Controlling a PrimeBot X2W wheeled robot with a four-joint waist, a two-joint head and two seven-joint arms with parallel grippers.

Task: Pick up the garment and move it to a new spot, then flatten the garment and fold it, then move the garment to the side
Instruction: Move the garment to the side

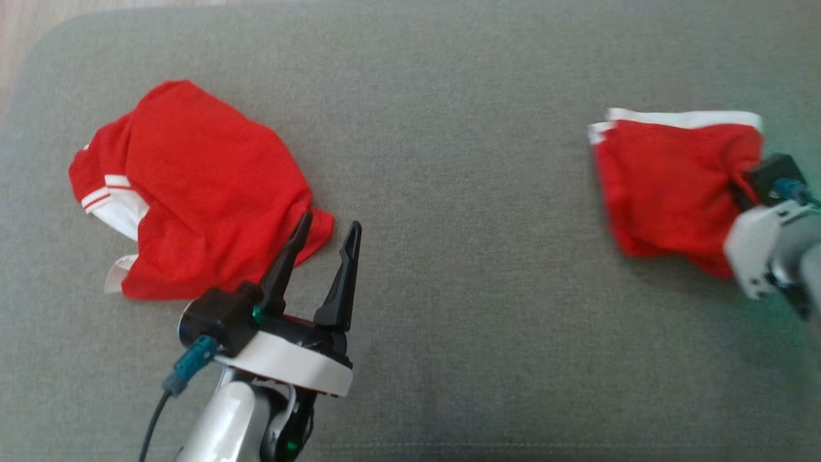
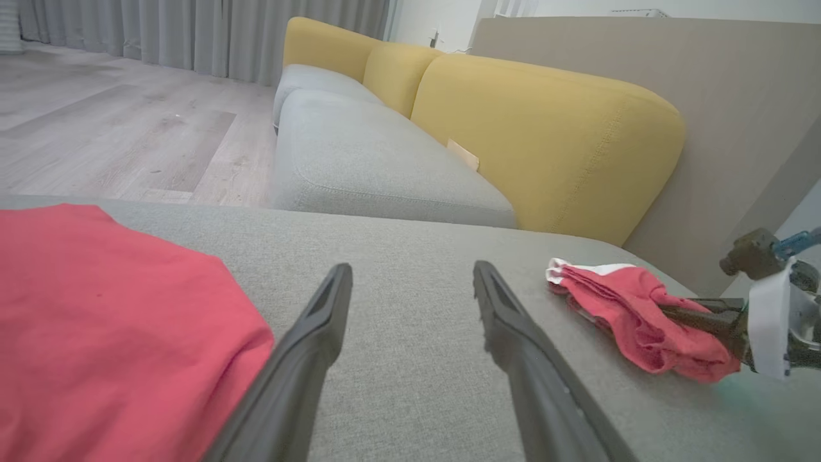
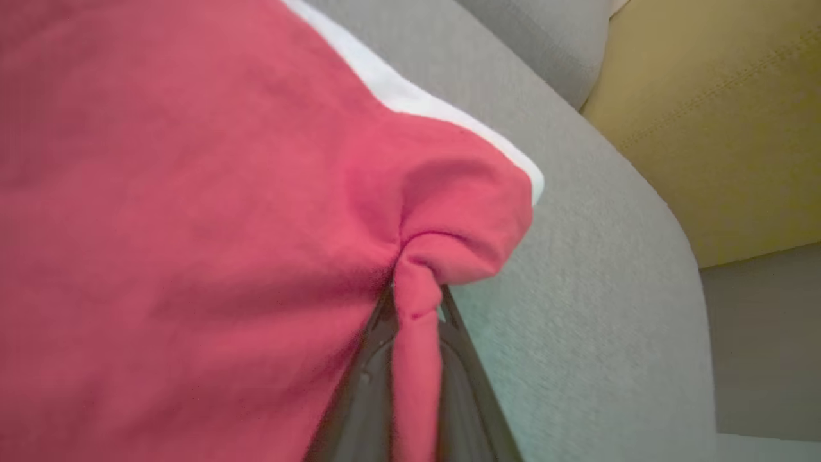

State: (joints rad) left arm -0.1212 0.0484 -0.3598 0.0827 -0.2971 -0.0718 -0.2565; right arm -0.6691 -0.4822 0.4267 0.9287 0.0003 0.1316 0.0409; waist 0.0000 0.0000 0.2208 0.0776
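Bare stretch of grey seat cushion (image 1: 462,192) down the middle, open near edge to far. Toward the left edge, crumpled red shirt (image 1: 199,186), left gripper (image 1: 330,222) spread beside it. At the right edge, red garment (image 1: 667,186) pinched in the right gripper (image 3: 415,301). Yellow backrest (image 2: 545,128) beyond the far edge

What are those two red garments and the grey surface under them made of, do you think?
The right red garment and the left red garment: soft matte knit, probably cotton jersey; they bunch into rounded folds without shine. The grey surface: woven upholstery fabric, likely over padding; fine speckled weave, rounded edge, stitched seam.
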